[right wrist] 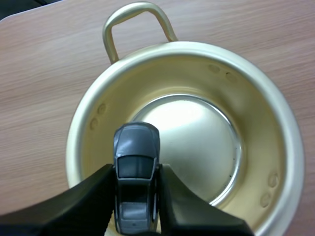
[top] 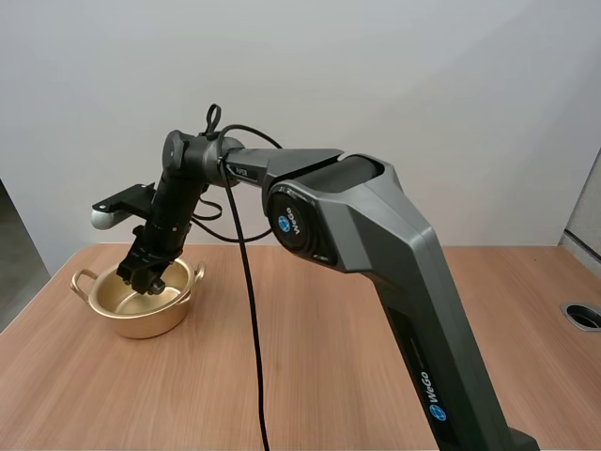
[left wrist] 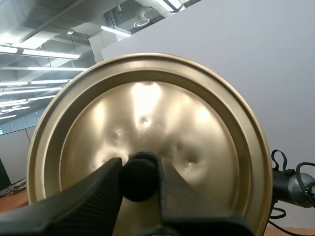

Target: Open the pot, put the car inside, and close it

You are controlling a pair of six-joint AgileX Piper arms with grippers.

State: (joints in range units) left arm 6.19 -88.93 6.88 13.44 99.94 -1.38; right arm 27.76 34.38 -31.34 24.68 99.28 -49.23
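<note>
Right gripper (top: 148,277): closed on the car (right wrist: 136,162); one finger presses each side of it, and the fingers stand apart only by the car's width.
Car: grey, held lengthwise with one end pointing away from the gripper. It hangs over the inside of the pot (top: 141,324), above the edge of the pot's bottom, and is not resting on it.
Pot: gold, two handles, lid off. It stands on the bench (top: 319,376), with the right gripper lowered to its mouth.
Left gripper (left wrist: 139,172): closed on the knob (left wrist: 140,182), which is pinched between the fingertips.
Lid (left wrist: 147,113): gold, dented, carried by the knob, with its knob side facing the left wrist camera.
</note>
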